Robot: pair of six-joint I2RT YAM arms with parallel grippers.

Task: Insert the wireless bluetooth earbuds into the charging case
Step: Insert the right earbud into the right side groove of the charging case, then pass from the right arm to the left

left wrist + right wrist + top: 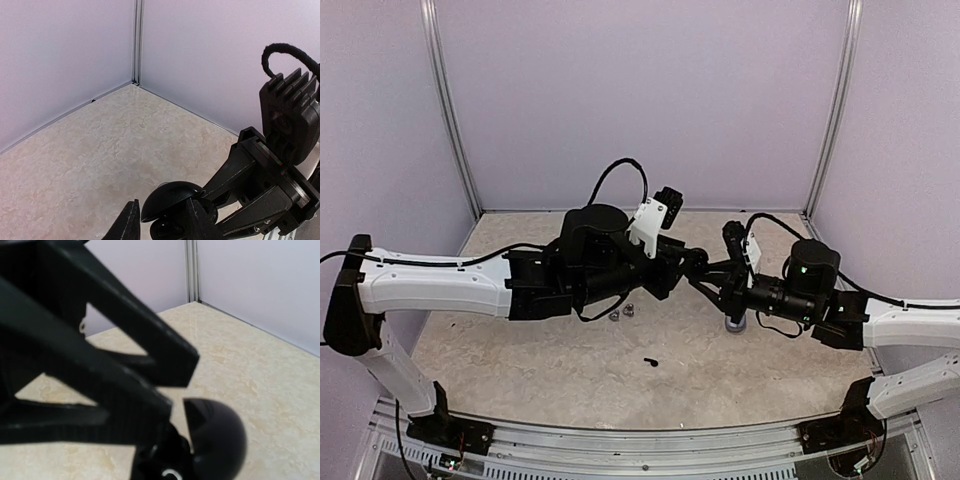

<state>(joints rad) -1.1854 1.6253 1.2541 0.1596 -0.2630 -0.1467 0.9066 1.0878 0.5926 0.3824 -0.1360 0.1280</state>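
A black round charging case with its domed lid open sits between the fingers of my right gripper, held above the table; the gripper looks shut on it. The lid also shows in the right wrist view. My left gripper meets the right gripper over the table's middle, and its fingers reach the case's rim; they are partly open. Two silvery-grey earbuds and one black earbud lie on the table. The other black earbud is hidden.
A grey round puck stands on the table under the right gripper. Lilac walls with metal corner posts close in the left, back and right sides. The left gripper's fingers fill much of the right wrist view.
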